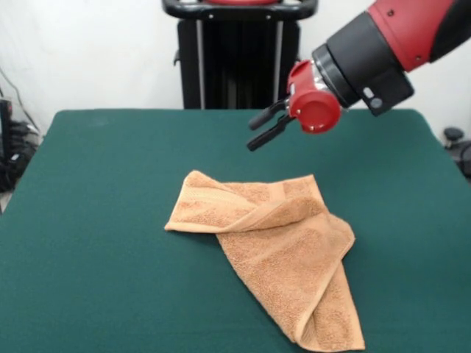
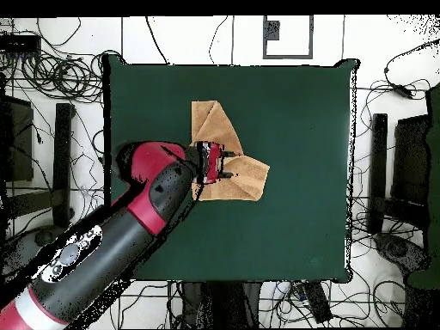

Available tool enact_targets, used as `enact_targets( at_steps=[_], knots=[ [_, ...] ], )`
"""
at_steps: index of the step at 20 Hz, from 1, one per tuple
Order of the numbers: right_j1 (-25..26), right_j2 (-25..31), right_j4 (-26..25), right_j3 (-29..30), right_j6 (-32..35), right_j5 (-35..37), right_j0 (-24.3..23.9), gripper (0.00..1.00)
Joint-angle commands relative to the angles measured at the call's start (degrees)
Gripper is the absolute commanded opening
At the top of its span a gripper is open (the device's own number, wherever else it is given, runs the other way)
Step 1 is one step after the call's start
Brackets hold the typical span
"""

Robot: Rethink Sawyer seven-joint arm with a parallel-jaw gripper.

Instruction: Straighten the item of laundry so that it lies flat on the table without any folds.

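Your gripper hung in the air above the towel, tilted sideways, its two dark fingers a little apart with a narrow gap between them and nothing in it. From the front it sat clear of the cloth; from overhead it sat over the towel's middle, near where the folded layers meet. The towel lay crumpled near the centre of the table: one flap was doubled over along a diagonal ridge, a corner pointed out to one side, and a long tongue ran off toward the table's front edge. To do this step well, I would have had you pick a free corner of the top flap rather than the thick ridge, come down with the fingers wide enough to take a single layer, pinch only that layer, and draw it outward low and slow so the cloth beneath did not drag along. Pulling away from the fold line looked the surest way to open it. Much was hard to read: the arm covered part of the towel from overhead, the tongue's tip was cut off at the bottom of the front view, no tag showed, and I could not tell how many layers lay under the ridge.
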Motion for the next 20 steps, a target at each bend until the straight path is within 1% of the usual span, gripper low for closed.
enact_targets(
  at_steps=[1,2,5,9,10,11,15,20],
  knots=[
    [3.70,-3.40,-0.04,-12.25,20.47,9.98,-1.39,1.00],
    [3.73,-3.15,0.49,-12.65,20.70,9.37,-1.59,1.00],
    [3.30,0.79,5.34,-13.61,24.34,4.36,-2.06,1.00],
    [1.14,6.30,9.34,-15.54,25.49,4.52,-3.48,1.00],
    [0.87,7.17,10.12,-15.79,25.53,4.26,-3.70,1.00],
    [-0.08,9.59,11.91,-15.55,25.50,3.24,-3.90,1.00],
    [-2.25,16.07,17.00,-14.32,24.17,0.15,-4.32,1.00],
    [-4.27,21.90,20.19,-12.77,21.83,0.03,-4.76,1.00]
  ],
)
